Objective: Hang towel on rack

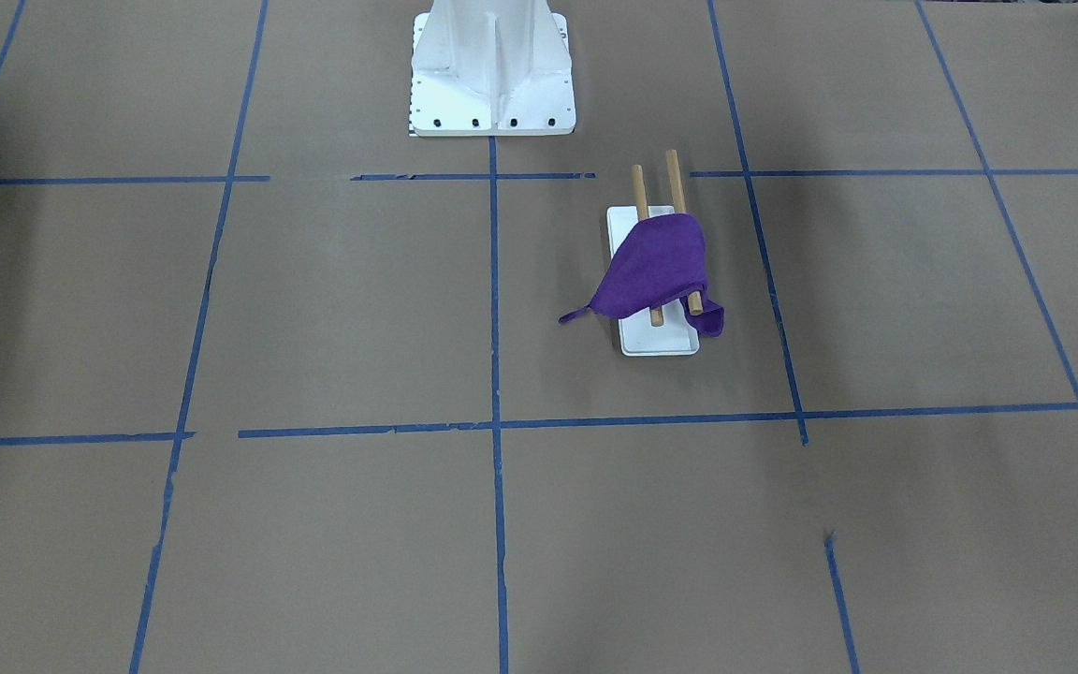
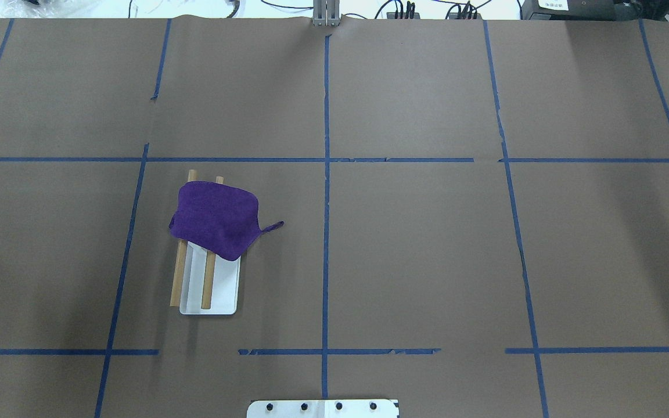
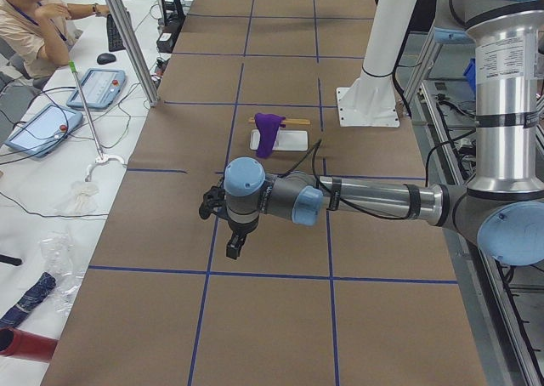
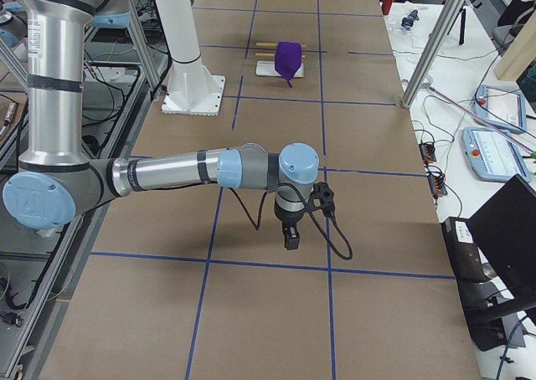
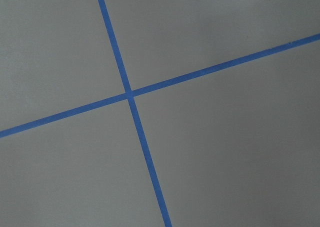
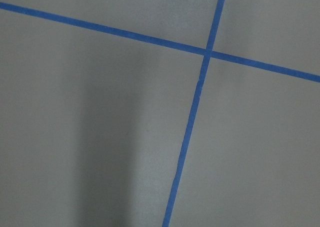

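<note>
The left arm (image 3: 374,197) stretches out level, its forearm horizontal and its wrist bent, so the left gripper (image 3: 234,248) points straight down. The right arm (image 4: 180,172) holds a matching pose, with the right gripper (image 4: 291,239) hanging downward. Whether either gripper's jaws are parted cannot be told from these side views.

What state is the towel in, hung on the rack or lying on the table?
Hung. The purple towel drapes over both wooden rods at one end of the rack, bunched, one corner sticking off the side.
</note>
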